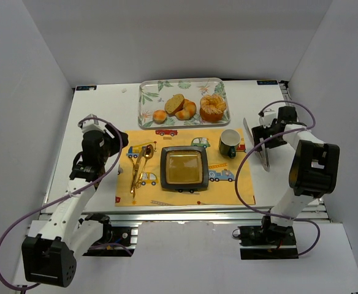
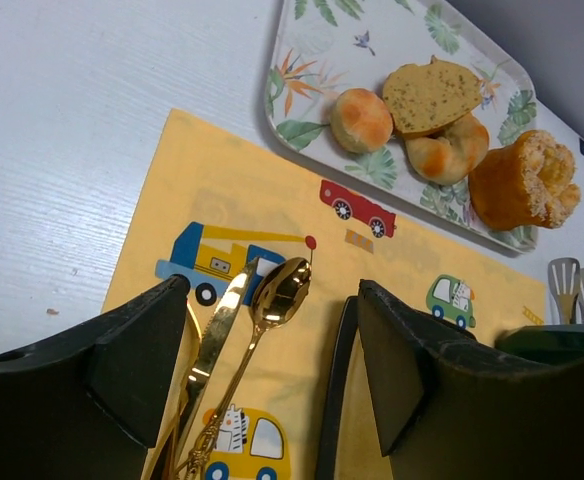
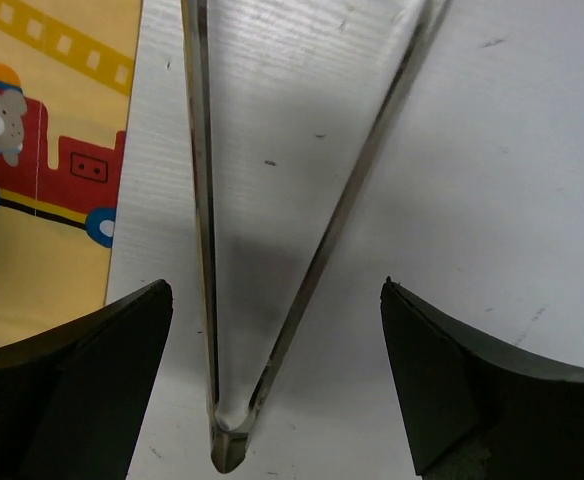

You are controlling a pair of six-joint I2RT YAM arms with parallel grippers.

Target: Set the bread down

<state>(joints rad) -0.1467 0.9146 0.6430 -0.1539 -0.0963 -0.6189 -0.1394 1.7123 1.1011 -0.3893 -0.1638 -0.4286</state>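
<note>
The bread lay on the tray, propped on rolls, at one o'clock, well beyond the left gripper's spread fingers. The right gripper gaped astride tongs.

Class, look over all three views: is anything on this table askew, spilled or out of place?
Nothing is spilled or damaged. The bread is propped tilted on a roll in the tray rather than lying flat, and the gold spoon lies slanted on the placemat, not square to the plate.
</note>
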